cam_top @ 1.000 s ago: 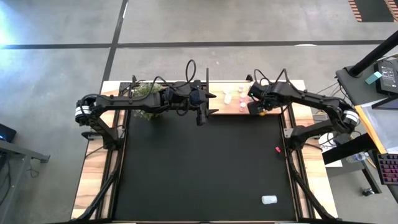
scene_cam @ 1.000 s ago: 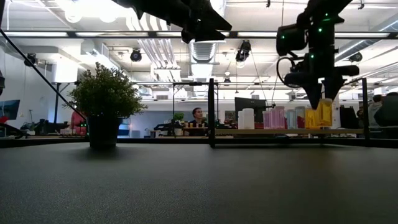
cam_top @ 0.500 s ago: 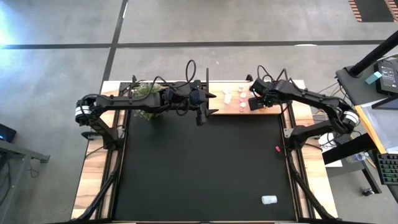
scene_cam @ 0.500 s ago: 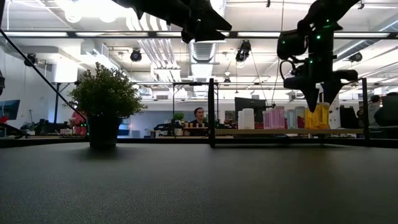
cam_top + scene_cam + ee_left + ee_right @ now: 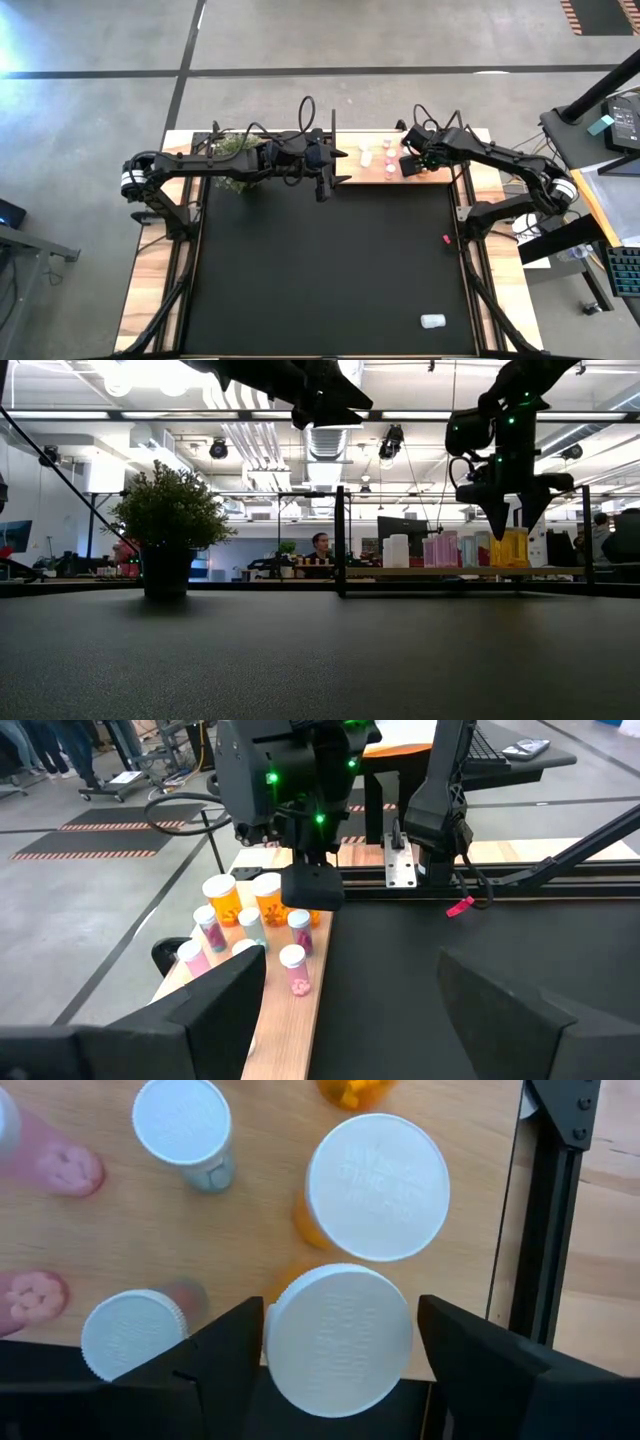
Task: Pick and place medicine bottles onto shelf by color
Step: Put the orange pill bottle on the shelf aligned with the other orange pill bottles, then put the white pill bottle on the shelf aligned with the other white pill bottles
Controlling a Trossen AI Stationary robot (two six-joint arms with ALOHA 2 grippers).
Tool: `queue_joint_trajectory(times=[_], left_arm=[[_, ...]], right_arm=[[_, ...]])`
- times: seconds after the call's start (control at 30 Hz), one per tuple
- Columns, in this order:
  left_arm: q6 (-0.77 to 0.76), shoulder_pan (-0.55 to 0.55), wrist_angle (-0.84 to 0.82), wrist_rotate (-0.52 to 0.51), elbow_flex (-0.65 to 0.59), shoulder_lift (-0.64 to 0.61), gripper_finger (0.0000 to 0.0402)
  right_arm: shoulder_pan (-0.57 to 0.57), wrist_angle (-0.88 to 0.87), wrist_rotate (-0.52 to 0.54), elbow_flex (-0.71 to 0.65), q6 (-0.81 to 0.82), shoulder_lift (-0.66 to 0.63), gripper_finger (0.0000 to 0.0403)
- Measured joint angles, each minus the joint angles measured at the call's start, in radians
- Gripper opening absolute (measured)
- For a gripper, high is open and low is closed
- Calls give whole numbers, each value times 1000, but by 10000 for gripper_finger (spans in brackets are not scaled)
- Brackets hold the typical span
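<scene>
Embossed lettering on the white caps is unreadable; right gripper [image 5: 340, 1350], jaws parted, straddles a white-capped orange pill bottle [image 5: 340, 1342] standing on the light wooden shelf [image 5: 250, 1210], apparently without gripping it

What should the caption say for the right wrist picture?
Right tool opens around an orange bottle standing on the shelf.

bottles: white-capped medicine bottles [image 5: 258, 927], orange, clear and pink, upright in a close cluster on the shelf | shelf [image 5: 370, 172]: light wood board in black frame, at table's far edge | stray: one clear bottle [image 5: 432, 321] lying on the black mat, near edge
</scene>
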Motion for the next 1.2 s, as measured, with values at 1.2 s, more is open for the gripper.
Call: queue_joint_trajectory(times=[1.2], left_arm=[[-102, 0, -43, 24, -41, 0, 277]], right_arm=[[822, -474, -249, 506, 604, -3, 244]])
